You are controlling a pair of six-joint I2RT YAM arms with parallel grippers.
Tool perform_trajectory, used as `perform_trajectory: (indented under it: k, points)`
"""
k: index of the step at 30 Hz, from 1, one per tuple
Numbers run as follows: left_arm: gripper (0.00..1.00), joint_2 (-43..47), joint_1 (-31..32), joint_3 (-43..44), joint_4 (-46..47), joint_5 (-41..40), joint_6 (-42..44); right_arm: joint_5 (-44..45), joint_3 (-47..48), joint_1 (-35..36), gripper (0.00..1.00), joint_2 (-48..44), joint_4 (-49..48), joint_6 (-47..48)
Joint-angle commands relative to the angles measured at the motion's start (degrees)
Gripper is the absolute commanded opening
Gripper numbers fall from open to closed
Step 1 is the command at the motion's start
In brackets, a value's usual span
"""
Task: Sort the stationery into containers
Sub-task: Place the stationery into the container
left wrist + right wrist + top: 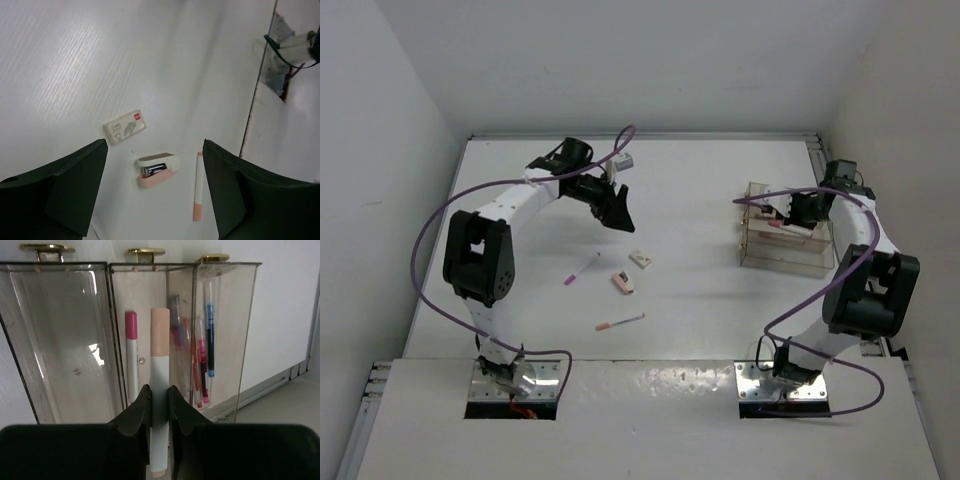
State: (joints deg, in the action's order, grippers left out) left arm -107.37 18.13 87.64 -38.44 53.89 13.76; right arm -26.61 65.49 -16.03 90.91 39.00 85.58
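While the left hand (155, 144) gapes, the right hand (159, 390) pinches a white, peach-capped pen (160, 340).

White table (720, 320), plain white walls (620, 60) boxing it in. Near edge — one shiny metal base plate (546, 378) left, a second plate (746, 380) right.

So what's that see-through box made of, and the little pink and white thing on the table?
The box looks like clear rigid plastic: its glossy walls catch reflections and the pens inside show through. The pink and white thing looks like smooth, matte plastic, with something grey, perhaps metal, in its middle.
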Motion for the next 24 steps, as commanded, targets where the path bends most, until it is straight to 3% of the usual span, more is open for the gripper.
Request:
perform_trajectory:
  k: [1, 2, 3, 8, 9, 16, 24]
  points:
    - [0.84, 6.11, -3.10, -2.37, 0.29, -3.87, 1.71, -1.78, 2.36, -1.10, 0.02, 2.51, 0.38, 4.42]
    - [0.84, 7.69, -4.15, -4.03, 1.51, -4.57, 1.36, -1.86, 2.53, -1.63, 0.03, 3.12, -0.15, 4.77]
    - [0.99, 8.40, -4.68, -5.01, 2.04, -5.10, 0.84, -1.78, 2.62, -1.89, 0.05, 4.52, -0.50, 5.03]
    - [1.00, 12.53, -6.96, -8.00, -3.91, -10.89, 7.06, -0.90, 2.80, -2.86, 0.25, 7.26, -1.82, 5.30]
    - [1.00, 13.32, -7.14, -8.96, -4.28, -14.48, 8.72, -0.99, 2.88, -2.95, 0.34, 7.52, -1.83, 4.69]
    - [1.00, 22.81, -5.04, -23.80, -1.83, -27.60, 14.54, -3.18, 2.71, -3.13, 0.44, 5.07, -1.04, -0.66]
    - [0.81, 23.88, -2.22, -32.96, 4.68, -37.97, 10.42, -11.25, 0.25, -0.15, 0.48, -5.56, 2.04, -16.48]
